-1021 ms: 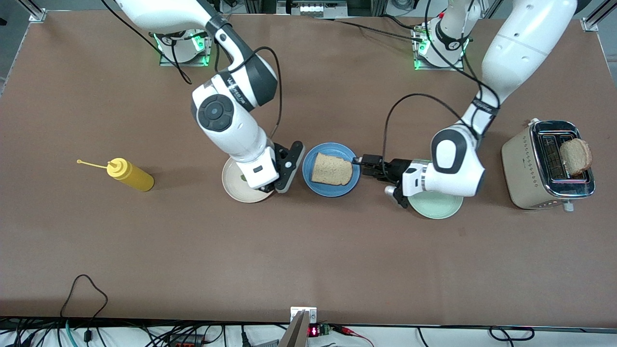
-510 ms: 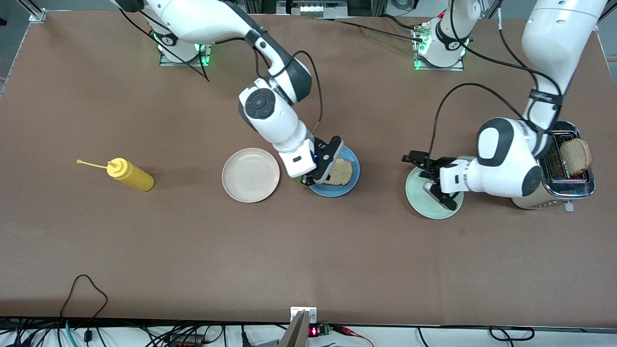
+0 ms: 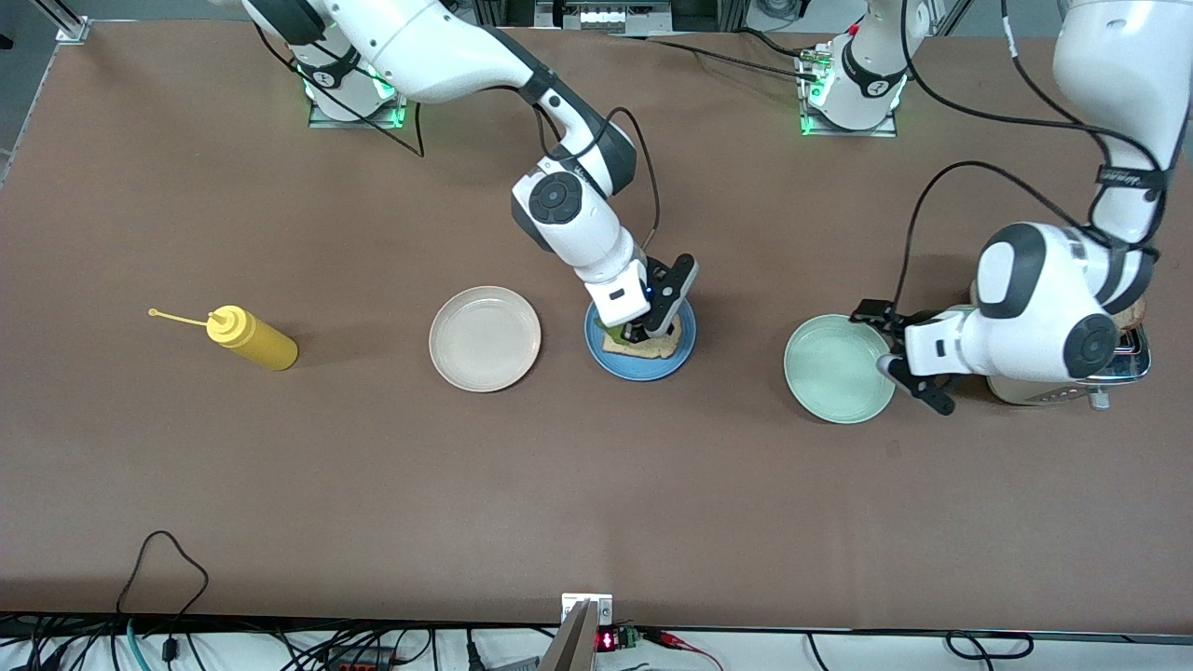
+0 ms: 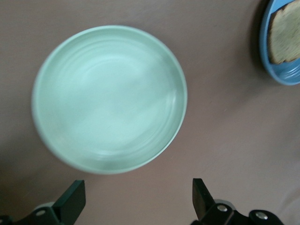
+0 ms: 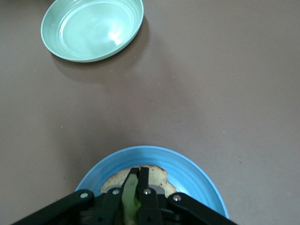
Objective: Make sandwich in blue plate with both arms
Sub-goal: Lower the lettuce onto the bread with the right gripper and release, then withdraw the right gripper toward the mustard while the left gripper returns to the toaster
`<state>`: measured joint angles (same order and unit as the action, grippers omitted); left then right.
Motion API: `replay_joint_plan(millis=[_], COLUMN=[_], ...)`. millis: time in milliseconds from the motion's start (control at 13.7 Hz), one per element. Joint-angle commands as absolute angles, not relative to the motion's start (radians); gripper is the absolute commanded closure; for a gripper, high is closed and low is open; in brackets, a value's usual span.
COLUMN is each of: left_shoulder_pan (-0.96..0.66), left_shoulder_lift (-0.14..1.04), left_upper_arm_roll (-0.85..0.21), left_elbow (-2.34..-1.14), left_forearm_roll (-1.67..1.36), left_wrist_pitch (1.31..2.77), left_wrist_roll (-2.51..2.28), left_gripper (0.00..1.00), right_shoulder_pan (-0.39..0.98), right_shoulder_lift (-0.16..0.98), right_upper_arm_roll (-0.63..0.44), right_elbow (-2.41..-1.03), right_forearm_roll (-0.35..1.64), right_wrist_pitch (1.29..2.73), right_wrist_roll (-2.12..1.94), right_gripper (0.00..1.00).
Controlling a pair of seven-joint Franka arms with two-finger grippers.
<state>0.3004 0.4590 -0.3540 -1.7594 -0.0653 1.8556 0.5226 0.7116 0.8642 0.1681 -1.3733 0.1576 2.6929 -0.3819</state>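
Front view: I go far to near.
Mint plate (image 3: 836, 368): bare; my left gripper (image 3: 902, 353) has swung off the blue plate to its toaster-side rim, fingers spread, empty.
Blue plate (image 3: 640, 366): holds one bread slice (image 3: 643, 347).
Right gripper (image 3: 638, 333): moved over from the cream plate (image 3: 485, 337), pinching lettuce (image 5: 130, 197) above the bread.
Meaning: I judge lettuce drops next; second slice waits at the toaster (image 3: 1123, 359).
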Motion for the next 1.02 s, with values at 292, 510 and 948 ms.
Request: replay_joint_plan(millis=[292, 510, 948], left_shoulder_pan=[0.344, 0.344, 0.334], left_shoulder_lift=[0.359, 0.312, 0.23], left_upper_arm_roll=[-0.359, -0.365, -0.377], left_elbow=[-1.769, -1.758, -1.548], left_forearm_roll=[0.041, 0.09, 0.104], left_wrist_pitch=[1.784, 1.766, 1.51], left_wrist_roll=[0.526, 0.525, 0.538], left_gripper=[0.0, 0.0, 0.0], right_shoulder_pan=[0.704, 0.706, 0.646], right_shoulder_lift=[0.855, 0.78, 0.557], right_upper_arm_roll=[0.155, 0.083, -0.08], right_elbow=[-1.35, -1.353, -1.362], right_forearm_roll=[0.149, 0.147, 0.135], right_wrist_pitch=[2.726, 2.601, 2.199], right_wrist_roll=[-0.376, -0.373, -0.388], right_gripper=[0.0, 0.0, 0.0])
